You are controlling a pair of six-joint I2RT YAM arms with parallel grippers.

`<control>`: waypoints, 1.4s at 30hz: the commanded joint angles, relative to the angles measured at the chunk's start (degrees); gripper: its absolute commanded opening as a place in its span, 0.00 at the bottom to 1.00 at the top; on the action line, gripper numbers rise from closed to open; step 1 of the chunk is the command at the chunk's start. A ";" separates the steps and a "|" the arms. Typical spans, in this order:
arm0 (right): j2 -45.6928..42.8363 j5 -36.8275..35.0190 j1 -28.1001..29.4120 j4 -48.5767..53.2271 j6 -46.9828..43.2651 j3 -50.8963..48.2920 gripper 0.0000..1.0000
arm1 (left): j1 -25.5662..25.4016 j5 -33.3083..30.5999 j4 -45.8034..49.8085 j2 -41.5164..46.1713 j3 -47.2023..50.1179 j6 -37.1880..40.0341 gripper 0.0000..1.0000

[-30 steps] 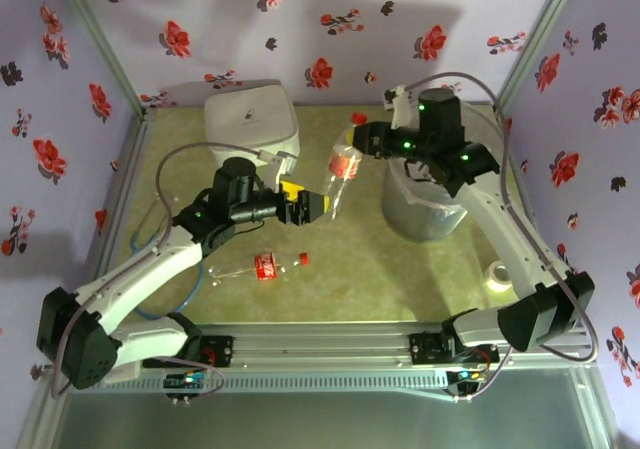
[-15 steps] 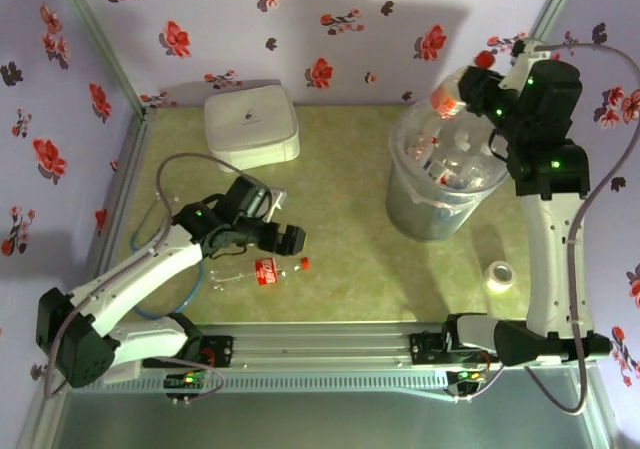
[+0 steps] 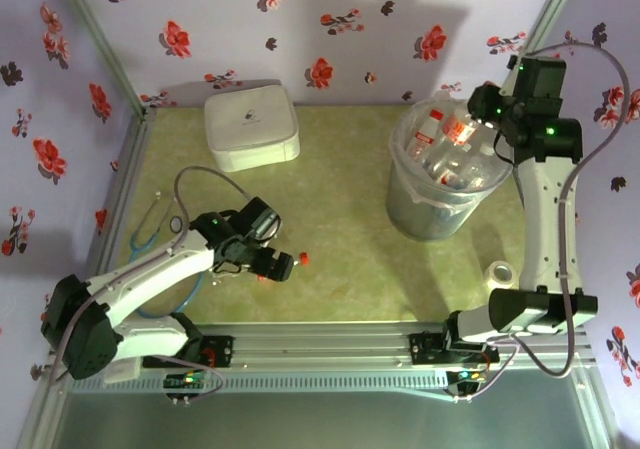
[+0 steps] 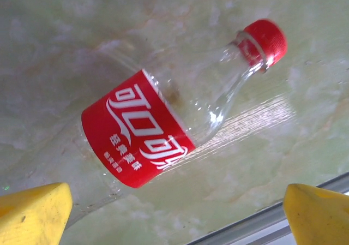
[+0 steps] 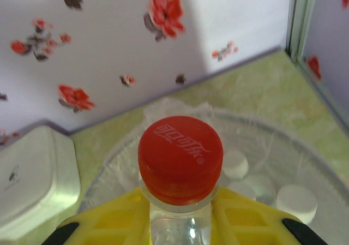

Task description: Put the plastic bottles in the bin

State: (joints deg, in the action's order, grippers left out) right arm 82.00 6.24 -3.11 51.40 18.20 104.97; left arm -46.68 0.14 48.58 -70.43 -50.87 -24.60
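Our right gripper (image 5: 180, 223) is clamping its yellow fingers (image 5: 109, 220) shut on the neck of a clear plastic bottle (image 5: 180, 157), just under its red cap. We are looking straight down on that cap and its white lettering. The held bottle is hanging upright over the open mouth of the bin (image 3: 425, 219), whose thick translucent rim is curving around below it in the wrist view. The bin is standing on the far right part of the green table (image 3: 350, 199), close to the flowered wall. Inside it, several other bottles (image 3: 455, 159) are lying in a heap, and we are making out red labels and white caps (image 5: 297, 201) among them.

Our left gripper (image 3: 272, 262) is hovering low over the near left part of the table with its jaws spread wide, holding nothing. In its wrist view the two yellow fingertips (image 4: 32, 215) are sitting at the bottom corners. The last bottle (image 4: 139, 141) is lying on its side on the table between and just beyond them, its red label facing up and its red cap pointing to the upper right. We cannot tell whether one fingertip is brushing its base.

A white box (image 3: 250, 124) is resting at the far left, well apart from the bin. A tape roll (image 3: 499, 275) is sitting near the right arm.
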 commanded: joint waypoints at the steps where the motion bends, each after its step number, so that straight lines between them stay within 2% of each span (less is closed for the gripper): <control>1: 1.00 0.57 -0.12 7.07 -0.30 -0.21 0.15 | -0.46 -2.86 -1.20 -0.63 1.58 1.66 1.00; 4: 2.67 0.41 -0.12 7.83 -0.79 -1.93 0.15 | -0.43 -4.25 -1.90 -1.91 1.61 1.17 1.00; 14: 9.02 5.68 -0.05 1.02 1.78 -10.89 0.15 | -0.43 -7.21 -4.36 -1.35 2.98 0.52 1.00; 22: 11.21 5.59 0.13 -2.52 3.13 -15.31 0.16 | -0.43 -8.05 -5.64 -3.24 2.20 1.53 1.00; 28: 10.00 2.72 0.02 0.56 1.90 -11.14 0.40 | -0.43 -8.31 -4.63 -3.66 0.24 2.90 1.00; 35: 6.89 -1.23 -0.05 8.46 -1.51 0.93 0.54 | -0.43 -10.17 0.36 -3.68 -4.13 5.84 1.00; 38: 4.30 -2.16 -0.05 9.63 -1.88 1.73 0.60 | -0.29 -12.79 3.53 -5.58 -5.84 5.43 1.00; 42: 0.60 -1.05 0.04 9.66 -1.77 -0.22 0.62 | 0.88 -13.89 9.05 -9.32 -8.26 2.67 1.00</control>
State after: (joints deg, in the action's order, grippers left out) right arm 85.60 5.96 -3.38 58.43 17.52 104.84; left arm -46.30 -11.11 51.44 -77.60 -57.45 -20.64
